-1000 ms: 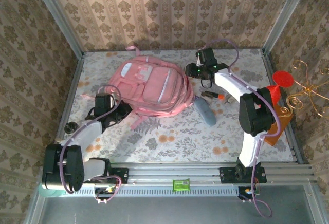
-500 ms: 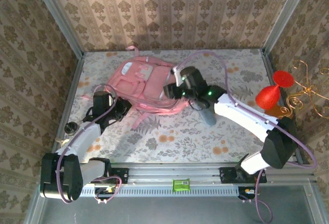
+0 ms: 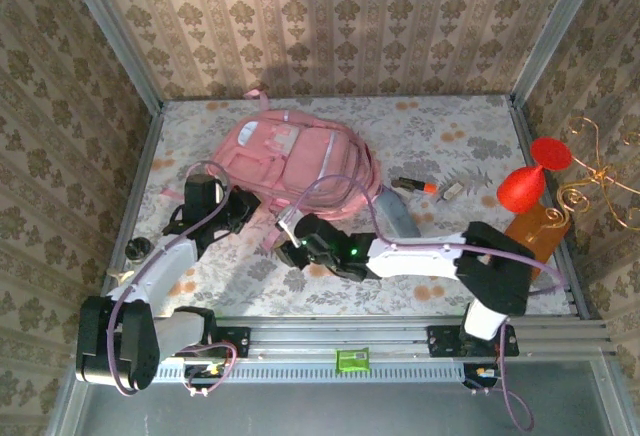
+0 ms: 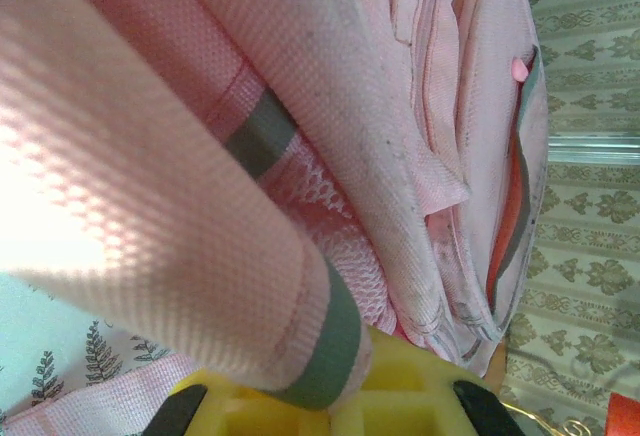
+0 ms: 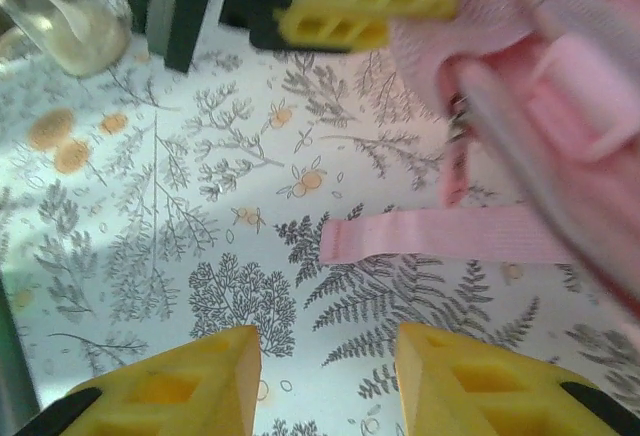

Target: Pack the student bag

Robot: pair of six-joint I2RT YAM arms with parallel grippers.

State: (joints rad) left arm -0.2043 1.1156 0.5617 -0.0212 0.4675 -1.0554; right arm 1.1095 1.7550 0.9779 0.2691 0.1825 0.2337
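The left arm reaches from its base forward over the floral-patterned cloth surface (image 3: 450,136), with the elbow low and the forearm pointing at the near left corner of the bag. The left tool (image 3: 240,211) is closed there, and in its wrist view the left tool (image 4: 330,396) pinches a fold of pink fabric with a grey edge band between its yellow fingers.

The right arm is bent sharply at the elbow, and its forearm lies low and crosses to the left in front of the bag. The right tool (image 3: 288,246) is just beside the near edge of the bag. In its own camera the right tool (image 5: 325,356) is partly open with nothing between its fingers, only the surface (image 5: 150,206) below.

The large soft pink fabric backpack (image 3: 300,161) lies flat in the far middle of the surface. A loose flat pink strap (image 5: 440,236) lies just ahead of the right tool, not touching it.

The backpack (image 4: 420,106) shows zipped compartments (an orange-red strip is seen in one gap; I cannot tell what it is). A small glass jar (image 3: 140,248) stands at the left edge; its content is too blurred to tell. A grey soft pouch (image 3: 400,221) lies beside the right side of the bag.
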